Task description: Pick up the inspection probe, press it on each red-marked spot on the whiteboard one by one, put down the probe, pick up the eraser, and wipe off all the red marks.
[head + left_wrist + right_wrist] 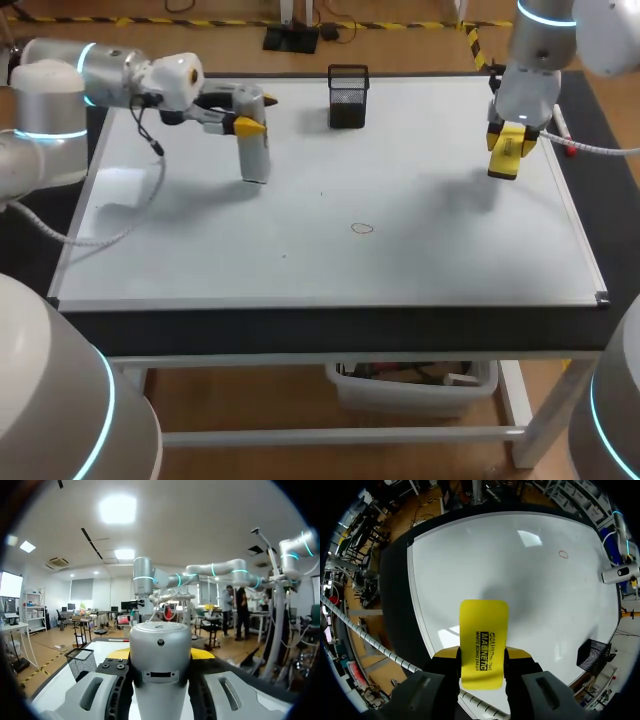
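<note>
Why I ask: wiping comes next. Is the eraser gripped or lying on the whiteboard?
Gripped: the right gripper clamps the eraser from both sides, above the whiteboard.

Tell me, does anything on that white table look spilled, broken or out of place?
Nothing looks spilled or broken. The only blemishes are a few tiny dark specks and a small red ring drawn on the large white whiteboard. The black mesh cup near its far edge stands upright.
</note>
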You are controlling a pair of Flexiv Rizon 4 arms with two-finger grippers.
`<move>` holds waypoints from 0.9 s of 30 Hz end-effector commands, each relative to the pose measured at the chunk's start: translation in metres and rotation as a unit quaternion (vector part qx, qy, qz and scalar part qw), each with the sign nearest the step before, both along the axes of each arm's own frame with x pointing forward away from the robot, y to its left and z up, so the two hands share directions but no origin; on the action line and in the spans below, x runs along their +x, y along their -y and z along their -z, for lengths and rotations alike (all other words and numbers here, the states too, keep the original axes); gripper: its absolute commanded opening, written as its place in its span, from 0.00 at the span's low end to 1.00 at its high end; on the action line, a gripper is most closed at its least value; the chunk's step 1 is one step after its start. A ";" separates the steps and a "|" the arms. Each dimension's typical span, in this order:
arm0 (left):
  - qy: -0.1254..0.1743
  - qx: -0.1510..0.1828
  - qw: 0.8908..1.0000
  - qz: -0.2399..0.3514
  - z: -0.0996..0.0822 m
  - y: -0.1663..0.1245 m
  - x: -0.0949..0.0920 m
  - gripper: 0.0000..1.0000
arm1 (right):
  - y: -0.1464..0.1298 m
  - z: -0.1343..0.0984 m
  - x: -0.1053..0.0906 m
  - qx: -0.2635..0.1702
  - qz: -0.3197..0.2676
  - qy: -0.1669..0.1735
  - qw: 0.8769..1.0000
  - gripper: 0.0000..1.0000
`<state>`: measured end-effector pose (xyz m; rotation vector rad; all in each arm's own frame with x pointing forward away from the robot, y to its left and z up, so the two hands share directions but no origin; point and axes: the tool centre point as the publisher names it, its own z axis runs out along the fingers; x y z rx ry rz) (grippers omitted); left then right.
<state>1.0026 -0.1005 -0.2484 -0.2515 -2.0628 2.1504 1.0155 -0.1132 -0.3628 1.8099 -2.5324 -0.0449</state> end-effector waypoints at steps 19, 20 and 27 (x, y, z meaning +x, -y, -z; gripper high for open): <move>-0.010 0.005 0.980 -0.200 -0.020 -0.057 -0.016 0.00 | 0.001 -0.001 0.000 -0.001 -0.001 0.001 1.000 0.00; -0.010 0.005 0.980 -0.200 -0.020 -0.057 -0.016 0.00 | 0.001 -0.001 0.000 -0.001 -0.001 0.001 1.000 0.00; -0.010 0.005 0.980 -0.200 -0.020 -0.057 -0.016 0.00 | -0.010 0.003 -0.008 -0.014 -0.024 0.003 1.000 0.00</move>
